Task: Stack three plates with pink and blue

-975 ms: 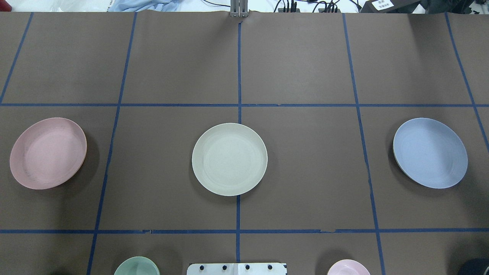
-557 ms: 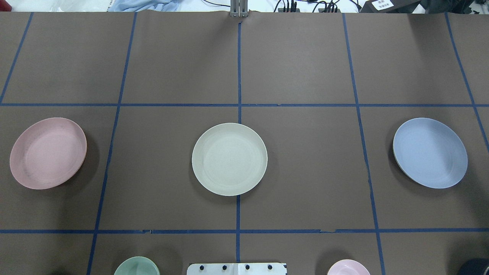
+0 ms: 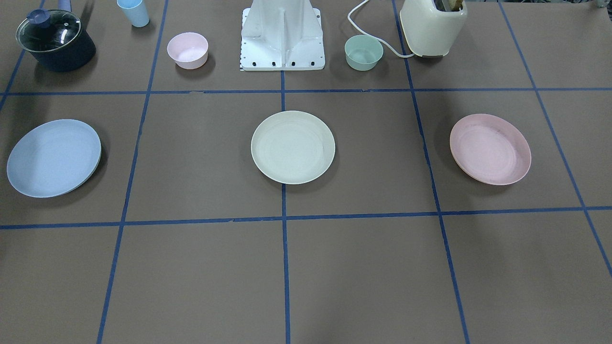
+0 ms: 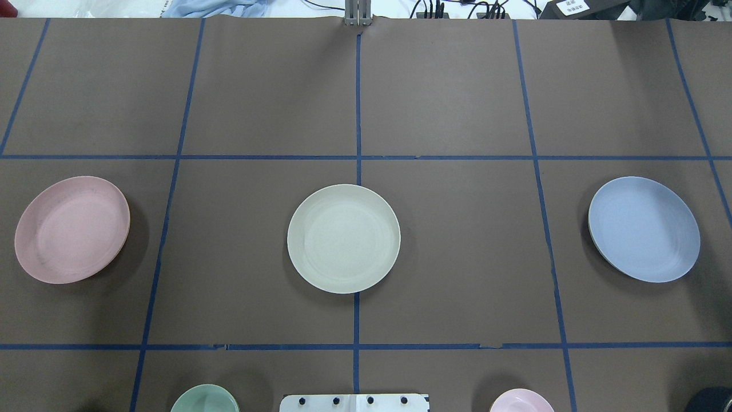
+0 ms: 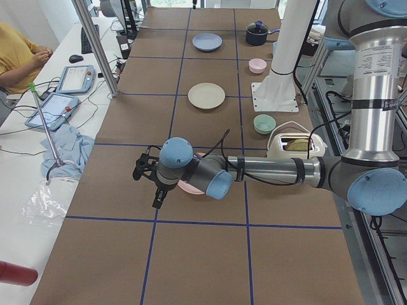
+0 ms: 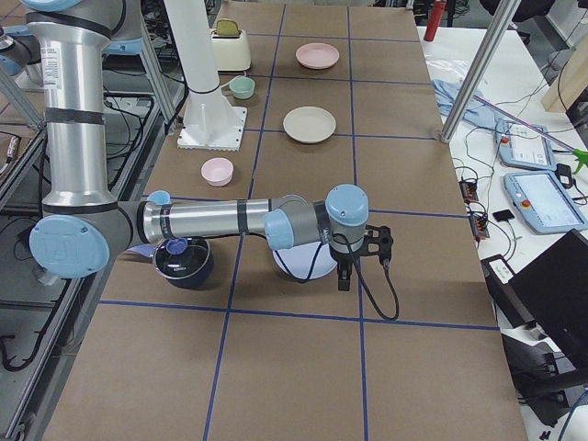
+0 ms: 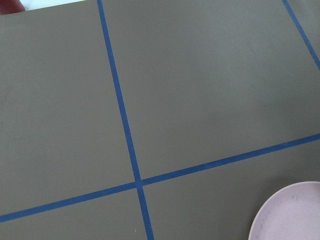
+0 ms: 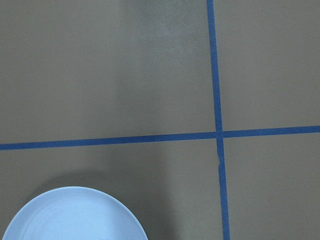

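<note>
The pink plate (image 4: pixel 71 229), cream plate (image 4: pixel 343 238) and blue plate (image 4: pixel 643 229) lie well apart on the surface (image 4: pixel 457 257), all matte and shallow. The left claw (image 5: pixel 156 198) and the right claw (image 6: pixel 344 278) are both open.

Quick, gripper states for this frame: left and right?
Left gripper: open.
Right gripper: open.

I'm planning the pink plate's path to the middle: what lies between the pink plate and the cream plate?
Only bare table and one blue tape line separate the pink plate from the cream plate, as the overhead view shows.
</note>
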